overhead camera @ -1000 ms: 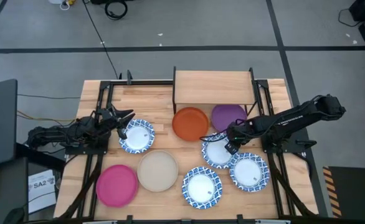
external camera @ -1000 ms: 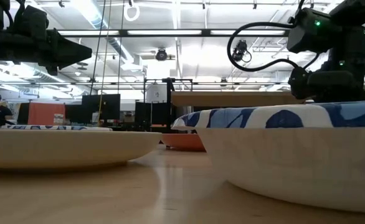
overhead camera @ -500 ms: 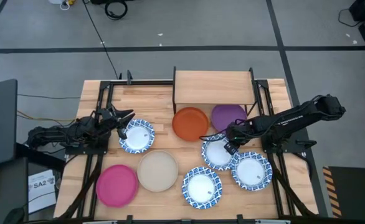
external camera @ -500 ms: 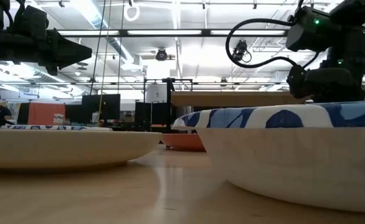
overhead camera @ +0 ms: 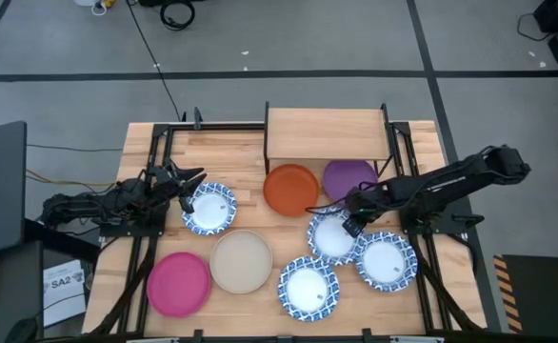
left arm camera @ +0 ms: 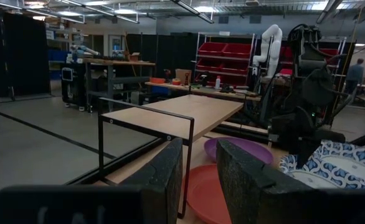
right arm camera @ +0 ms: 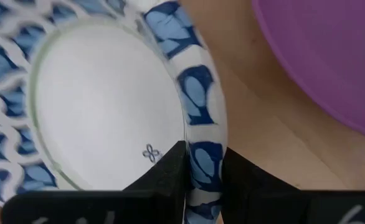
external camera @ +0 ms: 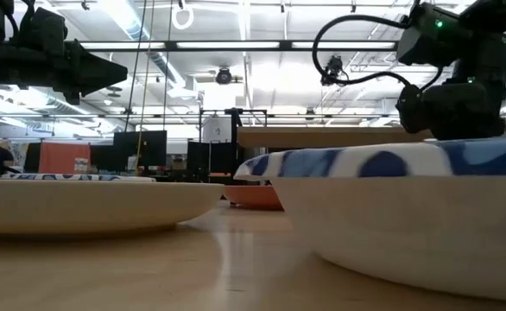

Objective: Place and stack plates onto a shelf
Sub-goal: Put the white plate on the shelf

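My right gripper (overhead camera: 348,221) is shut on a white plate with a blue patterned rim (overhead camera: 333,236), right of the table's middle. Two more blue-rimmed plates (overhead camera: 385,262) (overhead camera: 308,289) lie near it, and a fourth (overhead camera: 209,208) lies at the left. The orange plate (overhead camera: 290,189) and purple plate (overhead camera: 349,179) lie in front of the shelf (overhead camera: 327,133). The beige plate (overhead camera: 241,261) and pink plate (overhead camera: 178,283) lie at the near left. My left gripper (overhead camera: 189,188) is open and empty beside the left blue-rimmed plate. My right gripper pinches the plate's blue rim (right arm camera: 205,163) on the side toward the purple plate. One finger (right arm camera: 164,177) is on the plate's inner side and one (right arm camera: 248,180) on its outer side. The fingers slant down from the table's right. Whether the plate's far side is clear of the table, I cannot tell.
The shelf stands at the far middle on thin black legs (left arm camera: 189,162), its top bare. Black frame rails (overhead camera: 155,171) (overhead camera: 408,171) run along the table at both sides. The plates lie close together. A person (left arm camera: 355,70) stands far off in the room.
My right gripper has risen a little with the rim it holds. The held plate has shifted slightly toward the table's near edge.
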